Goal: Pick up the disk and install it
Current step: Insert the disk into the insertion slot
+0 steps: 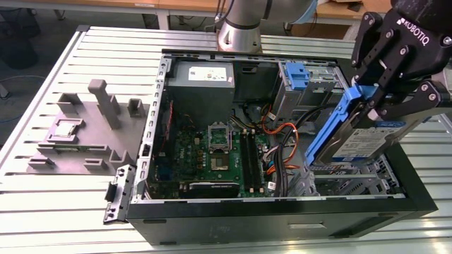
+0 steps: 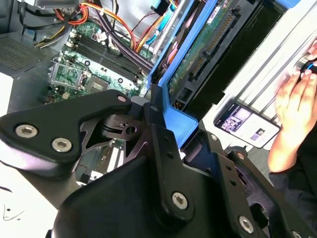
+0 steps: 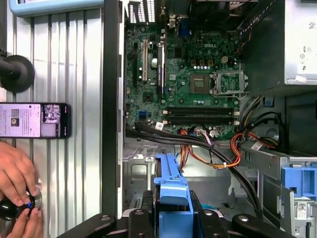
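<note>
The disk (image 1: 361,142), a silver drive with a white-and-blue label in a blue bracket (image 1: 337,124), hangs tilted above the drive cage (image 1: 346,180) on the exterior view's right side of the open computer case (image 1: 282,214). My gripper (image 1: 385,101) is shut on the upper end of the disk's bracket. In the second wrist view the disk's (image 2: 208,44) circuit-board side shows, with the black fingers (image 2: 157,131) clamped on the blue frame. In the first wrist view the bracket (image 3: 171,191) sticks out from the gripper (image 3: 171,220) above the case floor.
The case holds a motherboard (image 1: 219,153), a power supply (image 1: 201,76), orange and black cables (image 1: 279,137) and another blue bracket (image 1: 297,76) in the rear cage. A grey fixture (image 1: 84,127) stands at the exterior view's left. A phone (image 3: 34,120) and a person's hands (image 3: 15,173) are beside the case.
</note>
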Robot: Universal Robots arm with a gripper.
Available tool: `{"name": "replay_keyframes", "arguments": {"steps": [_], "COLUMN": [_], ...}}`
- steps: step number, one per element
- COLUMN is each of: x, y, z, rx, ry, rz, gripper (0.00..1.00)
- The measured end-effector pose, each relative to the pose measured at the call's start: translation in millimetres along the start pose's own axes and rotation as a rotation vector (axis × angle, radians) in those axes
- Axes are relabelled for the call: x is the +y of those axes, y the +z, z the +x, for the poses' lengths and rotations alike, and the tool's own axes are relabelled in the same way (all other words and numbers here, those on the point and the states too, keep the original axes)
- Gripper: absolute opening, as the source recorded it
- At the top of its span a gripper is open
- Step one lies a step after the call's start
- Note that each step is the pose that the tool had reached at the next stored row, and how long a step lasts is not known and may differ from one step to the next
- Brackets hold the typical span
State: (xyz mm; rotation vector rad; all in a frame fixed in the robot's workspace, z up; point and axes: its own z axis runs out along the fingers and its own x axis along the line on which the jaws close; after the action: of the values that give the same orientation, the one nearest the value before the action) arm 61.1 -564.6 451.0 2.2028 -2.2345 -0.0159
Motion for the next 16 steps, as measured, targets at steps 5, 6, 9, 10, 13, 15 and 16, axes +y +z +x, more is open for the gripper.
{"name": "replay_keyframes", "arguments": {"steps": [5, 6, 9, 10, 13, 15, 16], "x": [-2.8, -3.4, -5.4, -6.2, -8.0, -8.6, -8.9], "y": [1.6, 2.0, 3.3, 3.7, 5.2, 6.3, 6.9], "z": [0.5, 0.5, 0.5, 0.5, 0.6, 0.7, 0.7], "rx": [0.0, 0.0002, 0.0002, 0.0002, 0.0001, 0.0002, 0.0002], "ry": [-0.001, -0.001, -0.001, -0.001, -0.001, -0.001, -0.001], "rz": [0.0, -0.0001, -0.0001, 0.0, 0.0, 0.0, 0.0], "gripper": [0.36, 0.36, 0.36, 0.36, 0.36, 0.36, 0.36]}}
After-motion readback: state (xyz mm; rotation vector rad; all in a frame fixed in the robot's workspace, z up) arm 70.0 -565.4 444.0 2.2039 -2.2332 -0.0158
